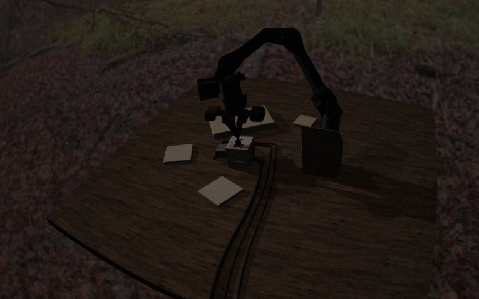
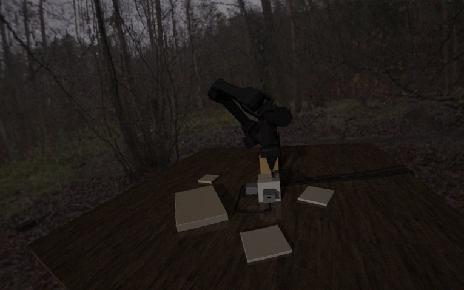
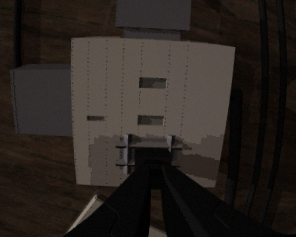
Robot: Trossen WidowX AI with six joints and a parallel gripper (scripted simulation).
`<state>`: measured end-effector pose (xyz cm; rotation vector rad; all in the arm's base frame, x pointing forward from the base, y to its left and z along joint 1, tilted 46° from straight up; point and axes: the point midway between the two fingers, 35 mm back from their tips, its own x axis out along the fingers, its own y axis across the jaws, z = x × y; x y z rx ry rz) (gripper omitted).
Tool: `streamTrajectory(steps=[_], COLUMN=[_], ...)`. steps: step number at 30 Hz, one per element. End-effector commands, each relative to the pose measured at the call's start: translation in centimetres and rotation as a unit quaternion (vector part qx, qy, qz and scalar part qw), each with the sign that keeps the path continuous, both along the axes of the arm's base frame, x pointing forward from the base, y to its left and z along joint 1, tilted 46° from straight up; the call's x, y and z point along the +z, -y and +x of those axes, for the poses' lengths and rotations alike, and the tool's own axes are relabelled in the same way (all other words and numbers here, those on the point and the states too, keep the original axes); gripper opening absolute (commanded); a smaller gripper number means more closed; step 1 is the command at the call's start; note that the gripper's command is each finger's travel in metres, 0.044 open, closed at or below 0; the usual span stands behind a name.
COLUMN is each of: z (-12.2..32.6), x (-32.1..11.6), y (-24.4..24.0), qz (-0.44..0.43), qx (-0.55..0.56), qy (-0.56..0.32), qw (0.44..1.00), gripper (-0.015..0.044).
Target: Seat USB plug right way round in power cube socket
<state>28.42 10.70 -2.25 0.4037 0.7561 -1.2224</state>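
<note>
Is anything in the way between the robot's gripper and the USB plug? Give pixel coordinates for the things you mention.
No, nothing visible is in the way. The gripper [image 1: 238, 136] [image 2: 273, 171] [image 3: 155, 175] is already shut on the USB plug [image 3: 152, 155], right at the top of the power cube [image 1: 246, 139] [image 2: 261, 187] [image 3: 200, 89].
</note>
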Motion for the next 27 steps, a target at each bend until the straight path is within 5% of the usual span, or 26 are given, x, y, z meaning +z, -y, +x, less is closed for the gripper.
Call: streamTrajectory(steps=[1,27], z=[0.0,-0.3], x=[0.2,1.4], y=[-0.2,-1.4], qz=[0.000,0.000], qx=[0.000,0.000], qy=[0.000,0.000], qw=[1.000,1.000], gripper=[0.0000,0.0000])
